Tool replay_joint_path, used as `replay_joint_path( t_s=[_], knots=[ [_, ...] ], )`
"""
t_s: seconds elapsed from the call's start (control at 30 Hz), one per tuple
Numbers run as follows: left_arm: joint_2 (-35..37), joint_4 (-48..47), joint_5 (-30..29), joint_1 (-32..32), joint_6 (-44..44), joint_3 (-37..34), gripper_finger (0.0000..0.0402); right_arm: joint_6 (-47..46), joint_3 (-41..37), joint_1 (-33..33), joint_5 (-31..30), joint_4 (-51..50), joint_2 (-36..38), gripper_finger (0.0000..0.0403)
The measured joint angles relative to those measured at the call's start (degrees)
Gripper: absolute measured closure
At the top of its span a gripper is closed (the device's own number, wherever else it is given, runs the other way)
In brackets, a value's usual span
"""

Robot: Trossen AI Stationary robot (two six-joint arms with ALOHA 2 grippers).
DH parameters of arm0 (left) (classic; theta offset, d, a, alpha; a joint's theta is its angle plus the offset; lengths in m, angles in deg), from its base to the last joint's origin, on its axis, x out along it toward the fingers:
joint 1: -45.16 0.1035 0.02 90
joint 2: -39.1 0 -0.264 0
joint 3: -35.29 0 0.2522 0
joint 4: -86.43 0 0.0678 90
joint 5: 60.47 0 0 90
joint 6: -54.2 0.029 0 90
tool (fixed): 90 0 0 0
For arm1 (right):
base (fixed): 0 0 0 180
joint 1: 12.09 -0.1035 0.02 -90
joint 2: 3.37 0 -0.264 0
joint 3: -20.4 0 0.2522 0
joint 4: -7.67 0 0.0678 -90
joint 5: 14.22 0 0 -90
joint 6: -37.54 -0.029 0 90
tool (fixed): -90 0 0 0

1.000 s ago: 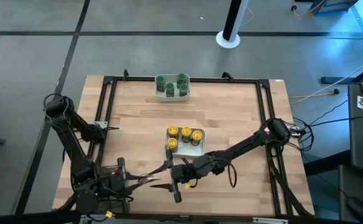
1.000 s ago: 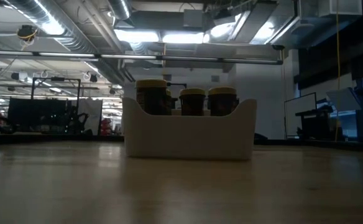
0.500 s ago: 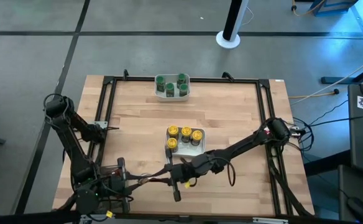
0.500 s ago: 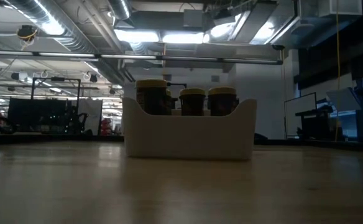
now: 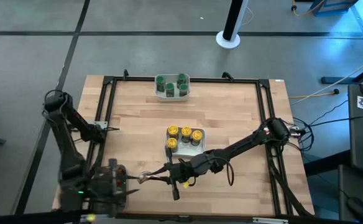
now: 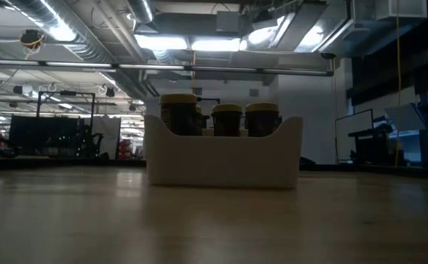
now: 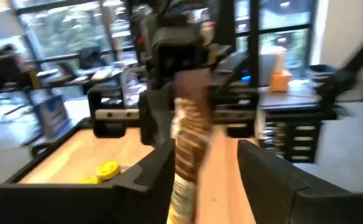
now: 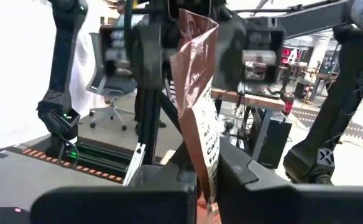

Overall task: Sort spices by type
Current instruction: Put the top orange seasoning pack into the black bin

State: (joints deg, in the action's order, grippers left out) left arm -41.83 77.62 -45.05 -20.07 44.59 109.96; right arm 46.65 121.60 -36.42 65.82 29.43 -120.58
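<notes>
A flat brown-orange packet (image 5: 149,177) hangs in the air near the table's near edge, between my two grippers. My right gripper (image 5: 165,176) is shut on its right end. My left gripper (image 5: 133,180) is open; its fingers (image 7: 262,177) stand on either side of the packet's (image 7: 188,149) other end without touching. Jars with yellow caps (image 5: 184,134) stand in a white bowl (image 5: 169,144) at mid-table and also show in the low view, in that bowl (image 6: 223,158). Jars with green caps (image 5: 171,84) stand in a second bowl (image 5: 185,93) at the far edge. My right gripper pinches the packet by its end nearest that arm (image 8: 207,186), between its two fingers (image 8: 243,177). The fingers come in about level from the table's right. The packet sticks out ahead of them toward my left gripper, standing on edge.
A black frame rail (image 5: 107,112) runs round the wooden table top (image 5: 231,112). The yellow-cap bowl sits just beyond my right gripper, toward the far side. Bare wood lies between the two bowls and on the table's left and right parts.
My left arm has drawn back toward the table's left edge, away from my right gripper. My right gripper has stayed where it was, the packet staying in its hold. The bowls and jars have not moved.
</notes>
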Motion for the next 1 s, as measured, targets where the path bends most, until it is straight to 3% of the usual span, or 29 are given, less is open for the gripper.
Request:
replay_joint_path(
  t_s=[0.23, 0.5, 1.0],
  knots=[
    [7.03, -2.20, -2.53, -7.99, 2.04, 0.07, 0.0237, -3.84, 0.00, -0.02, 1.65, -0.57, -0.17, 0.0377],
    [10.07, -10.02, -4.69, -10.15, -1.95, 0.07, 0.0255, -9.13, 1.78, -0.07, 1.68, 0.10, -3.03, 0.0377],
    [10.10, -12.09, -4.75, -9.78, -3.83, 0.04, 0.0258, -10.78, 32.57, -2.42, 0.69, -15.90, -22.71, 0.0378]
  ],
)
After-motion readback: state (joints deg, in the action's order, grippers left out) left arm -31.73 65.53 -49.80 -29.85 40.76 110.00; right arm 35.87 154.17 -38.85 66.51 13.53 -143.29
